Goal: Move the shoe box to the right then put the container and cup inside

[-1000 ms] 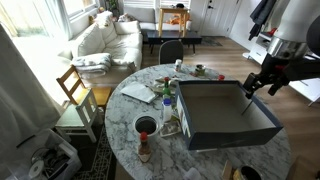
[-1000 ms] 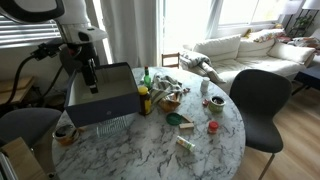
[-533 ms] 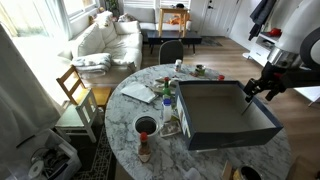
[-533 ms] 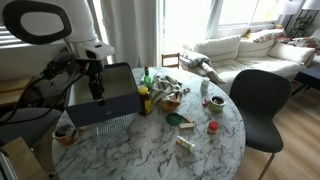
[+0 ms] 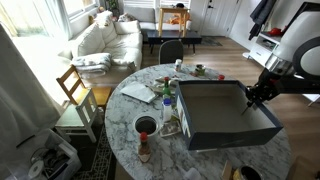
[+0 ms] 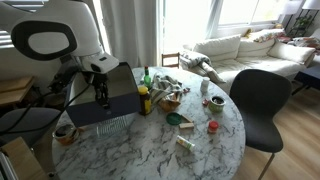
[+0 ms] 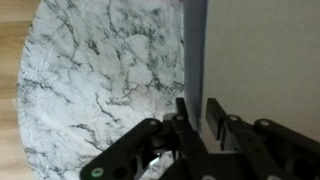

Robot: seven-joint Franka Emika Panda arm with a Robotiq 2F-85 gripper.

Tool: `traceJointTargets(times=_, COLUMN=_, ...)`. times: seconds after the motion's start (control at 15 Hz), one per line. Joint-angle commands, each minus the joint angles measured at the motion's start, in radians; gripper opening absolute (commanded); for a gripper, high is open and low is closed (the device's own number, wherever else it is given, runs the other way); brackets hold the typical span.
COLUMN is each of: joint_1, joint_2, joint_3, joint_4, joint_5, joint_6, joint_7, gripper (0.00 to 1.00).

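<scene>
Shoe box (image 7: 196, 45) wall inside gripper (image 7: 198, 118)

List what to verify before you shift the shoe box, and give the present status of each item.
1. The pincer straddles a wall of the shoe box: ok, the wrist view shows one finger on each side.
2. The pincer is clamped on that wall: not yet, it is still closing.
3. The box interior is empty: ok, in an exterior view.
4. The marble table is bare beside that wall: ok, as far as the wrist view reaches.
5. The bottle and nearby clutter are clear of the box's opposite side: cannot tell, they stand close to it.
</scene>
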Motion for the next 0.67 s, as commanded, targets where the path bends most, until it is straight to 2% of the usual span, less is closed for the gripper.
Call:
traceJointTargets(times=0.0, joint_1=-0.013, joint_2=-0.014, joint_3=-0.024, joint_4=-0.016, joint_5=0.034, joint_6=0.01, joint_7=-0.052, gripper=0.01)
traceJointTargets(times=0.27, joint_1=-0.02, joint_2=-0.05, joint_3=-0.063, joint_4=-0.023, joint_5=0.057, joint_6=-0.001, joint_7=-0.151, gripper=0.01)
traceJointTargets(times=0.47, joint_1=-0.051, joint_2=-0.114, joint_3=-0.093, joint_4=-0.025, joint_5=0.033, joint_6=-0.03, joint_7=-0.219, gripper=0.01)
traceJointTargets(times=0.6, joint_1=-0.063, joint_2=-0.16, joint_3=-0.129, joint_4=-0.023, joint_5=0.039, joint_6=-0.054, joint_7=-0.31, gripper=0.01)
